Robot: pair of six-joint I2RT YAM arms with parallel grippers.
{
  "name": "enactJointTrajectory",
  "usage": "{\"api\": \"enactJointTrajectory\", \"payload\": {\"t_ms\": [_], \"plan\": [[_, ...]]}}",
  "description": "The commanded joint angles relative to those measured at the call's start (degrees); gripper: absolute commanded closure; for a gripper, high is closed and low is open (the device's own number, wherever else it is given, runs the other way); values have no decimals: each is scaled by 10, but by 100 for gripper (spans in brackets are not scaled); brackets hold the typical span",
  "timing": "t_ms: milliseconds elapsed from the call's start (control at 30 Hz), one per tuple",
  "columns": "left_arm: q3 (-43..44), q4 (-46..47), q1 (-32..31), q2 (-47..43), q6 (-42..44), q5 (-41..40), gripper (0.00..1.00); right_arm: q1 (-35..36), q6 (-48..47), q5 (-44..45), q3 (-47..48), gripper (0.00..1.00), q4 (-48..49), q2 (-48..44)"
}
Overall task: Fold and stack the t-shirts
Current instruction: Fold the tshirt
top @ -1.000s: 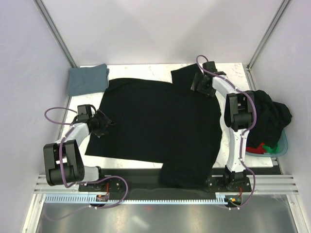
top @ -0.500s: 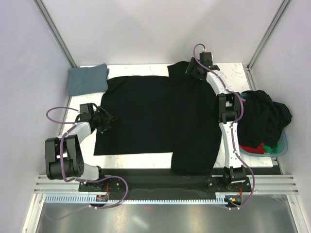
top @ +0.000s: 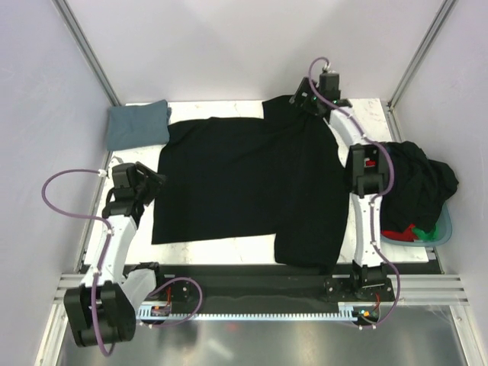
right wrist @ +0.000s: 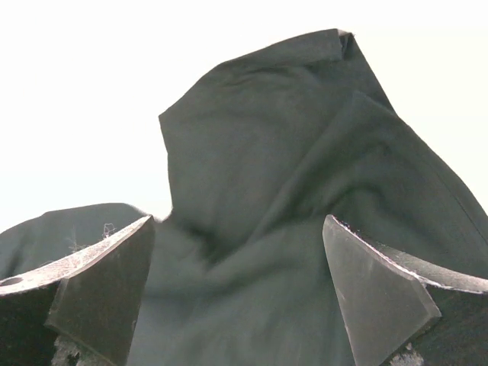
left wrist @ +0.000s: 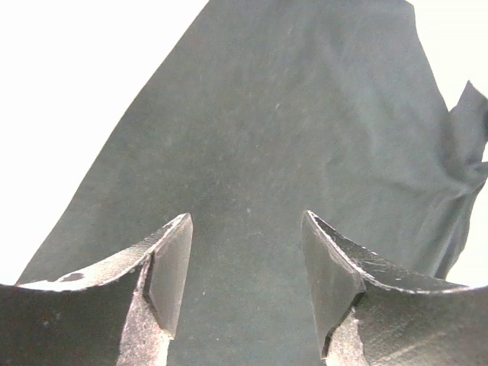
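Observation:
A black t-shirt (top: 244, 179) lies spread flat across the white table, one sleeve at the near edge and the other bunched at the far right. My left gripper (top: 151, 187) is open and empty at the shirt's left edge; in the left wrist view (left wrist: 244, 223) the flat black cloth (left wrist: 290, 130) lies below the parted fingers. My right gripper (top: 304, 102) is open and empty over the far sleeve; in the right wrist view (right wrist: 238, 223) the rumpled sleeve (right wrist: 267, 152) lies between and beyond the fingers. A folded blue-grey t-shirt (top: 137, 124) sits at the far left corner.
A basket (top: 446, 221) at the right edge holds a heap of dark clothes (top: 418, 183) with red and green cloth (top: 408, 232) under it. Bare table (top: 122, 156) shows left of the black shirt. Frame posts stand at the far corners.
The black shirt was dragged away from the near edge and flattened. My left gripper moved up. My right gripper reached the far edge and stayed open over the sleeve.

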Motion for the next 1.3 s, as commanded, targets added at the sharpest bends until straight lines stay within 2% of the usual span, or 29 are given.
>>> {"api": "enactJointTrajectory", "payload": {"t_ms": [0, 133, 167, 200, 267, 367, 467, 600, 633, 733, 1067, 1267], "plan": [[-29, -78, 1, -52, -21, -75, 35, 0, 5, 21, -83, 2, 17, -181], [-71, -117, 0, -78, -46, -81, 36, 7, 30, 58, -280, 2, 8, -382], [-80, -124, 0, -92, -53, -74, 37, 10, 48, 72, -363, 2, 4, -416], [-102, -125, 0, -96, -63, -65, 37, 14, 59, 73, -404, 2, -5, -447], [-119, -130, 1, -98, -73, -53, 42, 22, 83, 63, -521, 2, -13, -534], [-139, -149, -9, -86, -78, -55, 50, 32, 102, 40, -655, 2, -19, -636], [-151, -172, -36, -83, -90, -89, 48, 49, 113, 43, -739, 2, -40, -720], [-127, -209, -97, -86, -125, -118, 39, 64, 107, 93, -769, 2, -132, -787], [-119, -230, -106, -81, -131, -119, 19, 64, 103, 103, -769, 2, -149, -795], [-82, -298, -132, -78, -150, -152, 13, 65, 97, 116, -777, 2, -186, -819], [-78, -318, -149, -60, -196, -162, 9, 72, 97, 91, -796, 2, -202, -827], [-89, -258, -149, 14, -226, -151, 17, 72, 82, 89, -802, 2, -213, -819]]}}
